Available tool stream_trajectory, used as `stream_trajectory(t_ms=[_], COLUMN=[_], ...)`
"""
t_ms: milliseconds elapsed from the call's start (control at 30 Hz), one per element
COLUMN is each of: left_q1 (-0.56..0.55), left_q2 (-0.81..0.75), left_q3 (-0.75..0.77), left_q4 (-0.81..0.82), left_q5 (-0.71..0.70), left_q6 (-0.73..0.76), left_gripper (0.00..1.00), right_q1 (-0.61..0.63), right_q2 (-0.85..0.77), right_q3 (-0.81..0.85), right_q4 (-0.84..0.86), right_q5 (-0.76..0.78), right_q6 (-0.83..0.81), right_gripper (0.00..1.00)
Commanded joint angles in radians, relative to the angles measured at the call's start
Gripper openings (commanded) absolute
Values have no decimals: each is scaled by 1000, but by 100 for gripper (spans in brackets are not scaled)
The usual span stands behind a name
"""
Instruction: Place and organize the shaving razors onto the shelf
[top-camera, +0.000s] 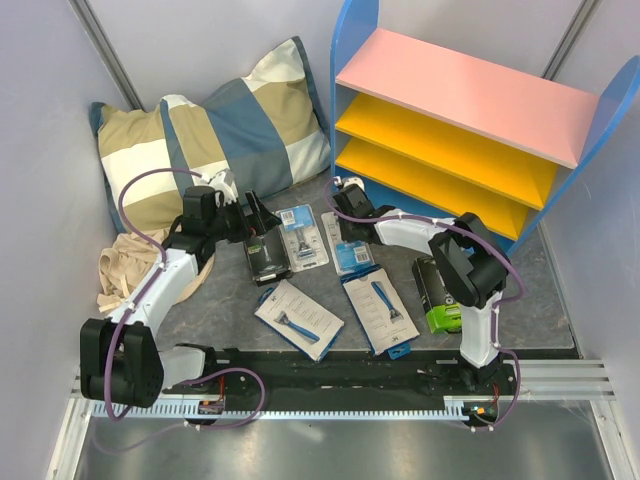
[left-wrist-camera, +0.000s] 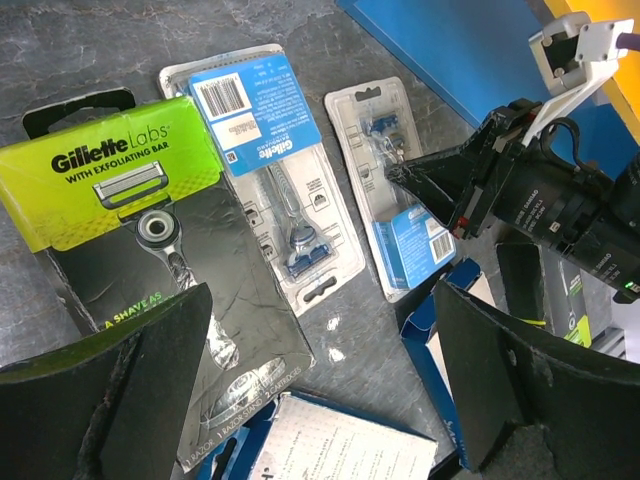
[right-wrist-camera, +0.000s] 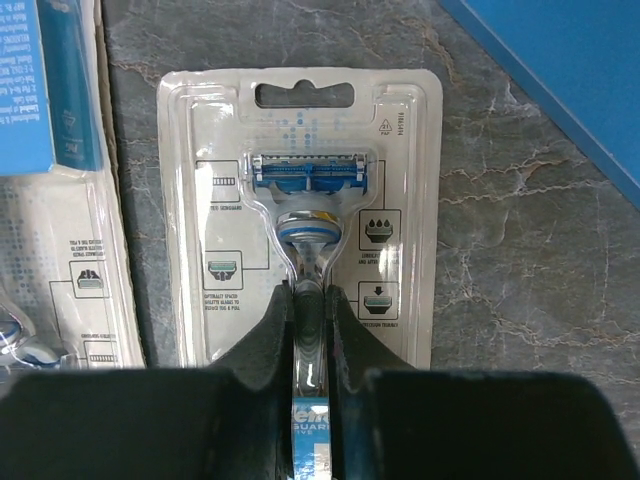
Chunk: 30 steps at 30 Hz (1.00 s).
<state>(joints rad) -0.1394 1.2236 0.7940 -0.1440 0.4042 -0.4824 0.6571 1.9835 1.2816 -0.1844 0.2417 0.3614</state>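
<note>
My right gripper (right-wrist-camera: 310, 305) clamped on clear blister razor pack (right-wrist-camera: 300, 170) | second blister pack (right-wrist-camera: 60, 250) crowding left edge | blue shelf panel (right-wrist-camera: 570, 60) upper right | my left gripper (left-wrist-camera: 320, 330) gaping open

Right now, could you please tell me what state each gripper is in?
Left gripper: open, holding nothing.
Right gripper: fingers closed on the clear plastic blister pack with a blue razor.

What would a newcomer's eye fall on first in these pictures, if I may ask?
The bright shelf, pink over yellow, stands far right. In front of it razor packs lie scattered on the grey table, and the right gripper pinches one clear blister pack around its handle.
</note>
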Motion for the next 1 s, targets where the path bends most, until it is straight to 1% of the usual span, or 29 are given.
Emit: stream_trajectory(t_ms=[0, 233, 333, 367, 467, 600, 633, 700, 733, 767, 833, 867, 933, 967], left_q1=[1, 1, 1, 0, -3, -26, -35, -80, -100, -147, -205, -273, -346, -414], left_q2=[-42, -127, -154, -165, -187, -251, -263, -308, -321, -331, -332, -326, -285, -262], left_q3=[44, 37, 40, 42, 37, 11, 4, -18, -30, -41, -53, -52, -30, -21], left_q4=[-9, -8, 11, 17, 41, 131, 139, 211, 239, 262, 317, 328, 331, 333], left_q5=[45, 54, 119, 166, 240, 272, 269, 182, 154, 113, 65, 17, -71, -93], left_q6=[-36, -45, -27, -21, -16, -31, -36, -59, -64, -68, -67, -47, -19, 8], left_gripper=[99, 99, 99, 99, 100, 100, 100, 100, 100, 100, 100, 100, 100, 100], right_q1=[3, 9, 10, 10, 10, 12, 10, 12, 12, 12, 10, 12, 12, 10], right_q2=[-87, -254, -327, -347, -425, -566, -590, -664, -689, -712, -768, -802, -833, -868], right_q3=[-4, -45, -53, -57, -77, -145, -166, -237, -264, -315, -359, -396, -441, -458], right_q4=[8, 57, 65, 74, 106, 177, 216, 293, 322, 377, 425, 454, 474, 490], right_q5=[-22, -48, -48, -47, -38, 7, 17, 48, 60, 70, 97, 105, 137, 152], right_q6=[4, 37, 60, 63, 96, 174, 219, 263, 316, 336, 385, 428, 468, 514], right_gripper=[0, 0, 0, 0, 0, 0, 0, 0, 0, 0, 0, 0, 0, 0])
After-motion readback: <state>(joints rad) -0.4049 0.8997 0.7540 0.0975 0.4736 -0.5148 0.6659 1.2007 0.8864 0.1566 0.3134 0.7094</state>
